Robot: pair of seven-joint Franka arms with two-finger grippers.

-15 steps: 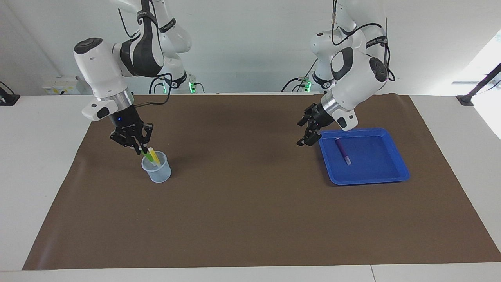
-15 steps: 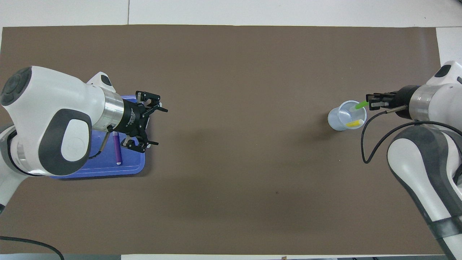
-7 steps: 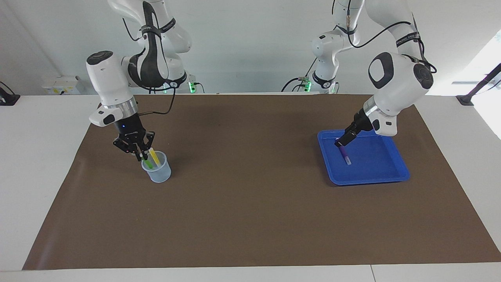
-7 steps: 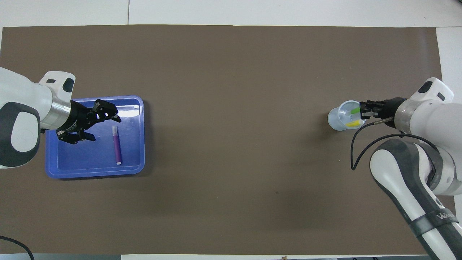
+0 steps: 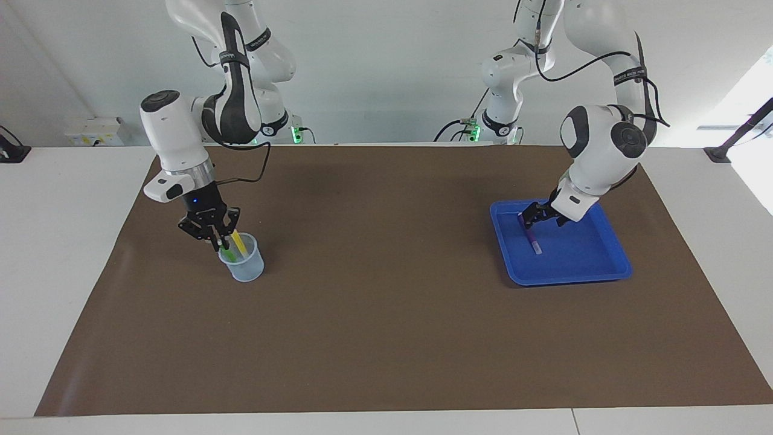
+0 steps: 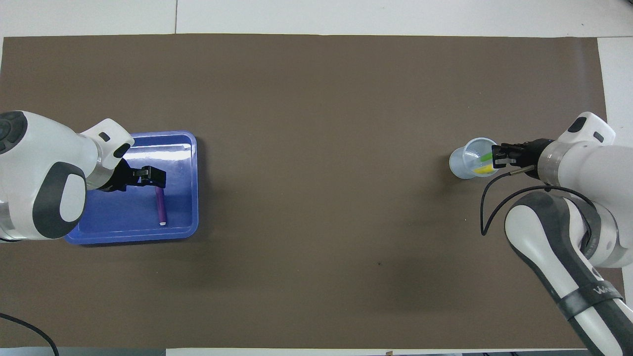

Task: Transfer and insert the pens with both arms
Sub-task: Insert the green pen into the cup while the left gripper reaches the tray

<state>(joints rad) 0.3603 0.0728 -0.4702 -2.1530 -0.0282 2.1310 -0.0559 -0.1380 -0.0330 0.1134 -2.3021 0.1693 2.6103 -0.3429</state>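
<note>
A purple pen (image 5: 532,240) (image 6: 160,207) lies in the blue tray (image 5: 580,257) (image 6: 123,220) toward the left arm's end of the table. My left gripper (image 5: 530,221) (image 6: 158,180) is well above the tray, open, over the pen's end farther from the robots. A clear plastic cup (image 5: 244,269) (image 6: 461,165) stands toward the right arm's end. The yellow pen (image 5: 238,241) (image 6: 483,170) leans inside it. My right gripper (image 5: 217,237) (image 6: 496,157) hangs just over the cup's rim, shut on the top of the green pen (image 5: 227,248) (image 6: 486,157), whose lower part is inside the cup.
A brown mat (image 5: 386,314) (image 6: 316,148) covers the white table; tray and cup both stand on it. Each arm's elbow and cables hang over its own end of the mat.
The left gripper swung from beside the tray to over it and came down toward the purple pen's end. The right gripper sank a little, taking the green pen deeper into the cup.
</note>
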